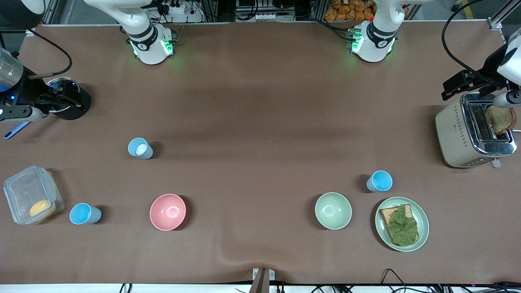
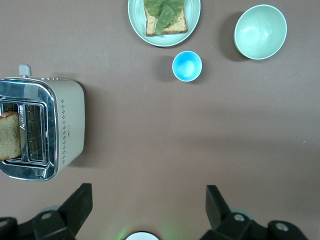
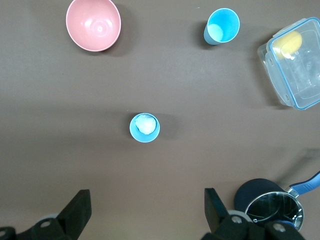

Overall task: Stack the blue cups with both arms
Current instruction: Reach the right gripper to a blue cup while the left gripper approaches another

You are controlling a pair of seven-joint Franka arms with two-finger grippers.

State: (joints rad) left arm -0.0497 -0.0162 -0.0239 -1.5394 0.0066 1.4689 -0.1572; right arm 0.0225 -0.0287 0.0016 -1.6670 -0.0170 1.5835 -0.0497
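Three blue cups stand upright on the brown table. A pale grey-blue cup (image 1: 140,148) (image 3: 145,127) with a whitish inside is toward the right arm's end. A sky blue cup (image 1: 84,214) (image 3: 222,26) stands nearer the front camera, beside a clear box. Another sky blue cup (image 1: 379,181) (image 2: 187,66) is toward the left arm's end, beside the plate. My left gripper (image 2: 148,200) hangs open and empty high over bare table close to its base. High over bare table, my right gripper (image 3: 147,202) is open too, apart from the pale cup. Both grippers show in the front view.
A pink bowl (image 1: 167,211) and a pale green bowl (image 1: 333,210) sit near the front edge. A plate with toast and lettuce (image 1: 423,228), a toaster (image 1: 468,136), a clear box (image 1: 24,187) and a black pot (image 1: 67,99) line the table's ends.
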